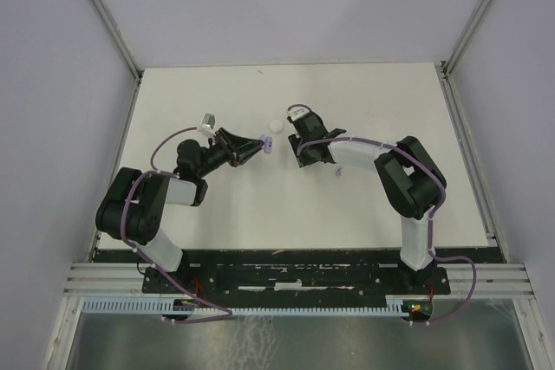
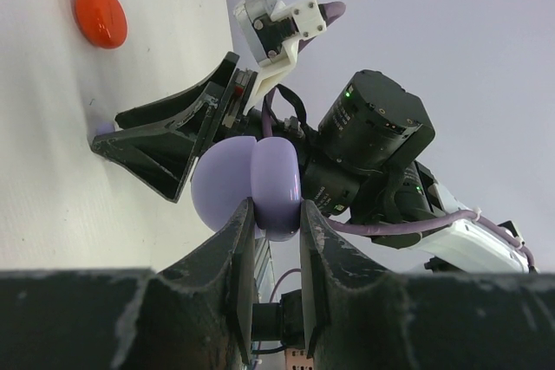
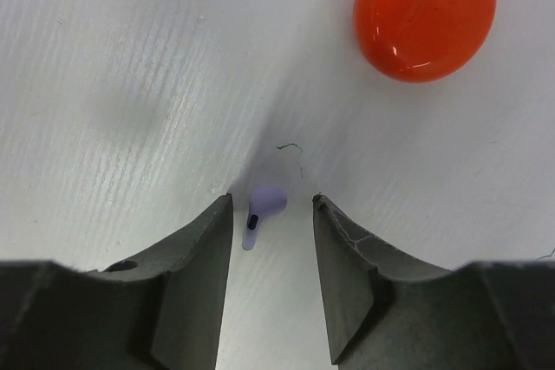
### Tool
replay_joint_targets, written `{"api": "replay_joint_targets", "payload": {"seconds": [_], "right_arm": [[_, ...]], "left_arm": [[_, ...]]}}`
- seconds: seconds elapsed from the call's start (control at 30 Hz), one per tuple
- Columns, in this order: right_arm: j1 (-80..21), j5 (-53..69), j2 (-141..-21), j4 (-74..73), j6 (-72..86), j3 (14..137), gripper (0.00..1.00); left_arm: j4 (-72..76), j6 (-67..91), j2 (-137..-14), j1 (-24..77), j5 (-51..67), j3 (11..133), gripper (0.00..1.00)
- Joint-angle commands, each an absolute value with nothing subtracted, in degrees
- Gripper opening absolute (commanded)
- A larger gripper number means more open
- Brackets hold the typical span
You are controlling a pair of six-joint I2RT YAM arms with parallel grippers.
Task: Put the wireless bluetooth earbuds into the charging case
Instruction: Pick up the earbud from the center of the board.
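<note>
Both arms are working over the white surface [image 1: 390, 110], around its middle and a little toward the far edge. The left arm [image 1: 143, 205] reaches in with its left hand [image 2: 277, 210] clamped tight on the pale purple charging case [image 2: 260, 175]. The case is held tilted off the surface, likely to present it for loading. The right arm [image 1: 408, 179] bends down, and its right hand [image 3: 271, 201] is partly open, tips down at the surface. It straddles one earbud [image 3: 263, 207] with a sliver of gap on each side. That looks set for a pinch, with nothing gripped yet. A glossy red disc [image 3: 425, 10] lies nearby. The earbud is tiny and pale purple, lying flat, with a rounded head, a short stem and a dark slot.
</note>
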State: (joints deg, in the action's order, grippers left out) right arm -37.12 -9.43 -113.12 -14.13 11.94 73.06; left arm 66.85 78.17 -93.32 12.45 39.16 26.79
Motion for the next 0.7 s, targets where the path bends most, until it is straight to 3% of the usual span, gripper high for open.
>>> {"api": "replay_joint_targets", "payload": {"seconds": [0.0,0.13,0.67], "right_arm": [[-37.4,-8.7,-114.14,-15.18,13.44,74.04,0.48],[-37.43,-8.99,-114.73,-15.77,13.98,74.69,0.44],[-37.39,-9.66,-116.14,-17.57,16.95,76.63,0.41]], "left_arm": [[71.14,80.02,-93.1,12.14,39.73,26.53,0.03],[71.21,80.16,-93.13,12.04,39.73,26.54,0.03],[71.75,80.26,-93.08,11.69,39.73,26.02,0.03]]}}
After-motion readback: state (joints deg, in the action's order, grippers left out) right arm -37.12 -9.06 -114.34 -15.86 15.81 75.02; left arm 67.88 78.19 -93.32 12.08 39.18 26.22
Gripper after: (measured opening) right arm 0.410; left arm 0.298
